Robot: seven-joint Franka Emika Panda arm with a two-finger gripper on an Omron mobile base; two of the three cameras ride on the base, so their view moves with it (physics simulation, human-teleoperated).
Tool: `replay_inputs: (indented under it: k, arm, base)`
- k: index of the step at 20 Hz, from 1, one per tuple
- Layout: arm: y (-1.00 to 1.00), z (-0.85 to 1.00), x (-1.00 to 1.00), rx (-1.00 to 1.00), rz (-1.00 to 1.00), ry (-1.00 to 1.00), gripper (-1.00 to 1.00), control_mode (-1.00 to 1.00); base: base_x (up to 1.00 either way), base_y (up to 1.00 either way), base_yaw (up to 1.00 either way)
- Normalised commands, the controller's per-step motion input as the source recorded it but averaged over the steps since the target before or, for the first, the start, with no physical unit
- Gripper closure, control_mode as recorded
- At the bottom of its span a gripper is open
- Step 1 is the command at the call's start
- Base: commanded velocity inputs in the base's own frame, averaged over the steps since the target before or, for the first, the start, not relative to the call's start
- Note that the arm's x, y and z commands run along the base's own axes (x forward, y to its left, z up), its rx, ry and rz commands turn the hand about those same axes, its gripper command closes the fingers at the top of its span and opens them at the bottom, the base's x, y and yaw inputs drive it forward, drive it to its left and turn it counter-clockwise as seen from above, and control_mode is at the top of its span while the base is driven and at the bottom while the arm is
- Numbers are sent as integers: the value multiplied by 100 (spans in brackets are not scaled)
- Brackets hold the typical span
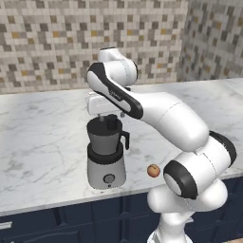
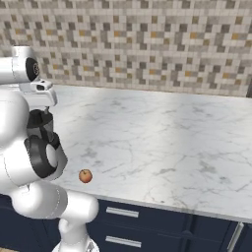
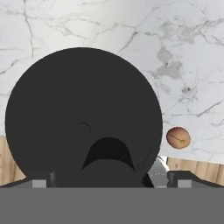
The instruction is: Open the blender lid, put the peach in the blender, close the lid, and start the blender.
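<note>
Risk first: my gripper (image 1: 108, 118) hangs right over the blender lid (image 3: 83, 118), jaws spread fully and holding nothing, straddling the lid's black knob. If I close off-centre I judge a finger could skid off the knob and tip the blender (image 1: 106, 154), which stands near the counter (image 1: 42, 137) front edge. The peach (image 1: 153, 171) lies to the blender's right, just as near that edge (a nudge could roll it off). Open marble lies left and far toward the tiled wall (image 1: 57, 38).
</note>
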Motion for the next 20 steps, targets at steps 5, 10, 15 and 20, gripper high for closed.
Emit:
replay_inputs:
  k: [5,10,15,20]
  arm:
    - [0,-8,0,0,0,1,-100,-100]
    - [0,-8,-7,0,0,0,-100,-100]
    - [0,-8,-4,0,0,0,-100,-100]
    - [0,-6,-11,0,0,0,-100,-100]
  base:
    - [0,0,0]
    - [0,0,0]
    - [0,0,0]
    - [0,0,0]
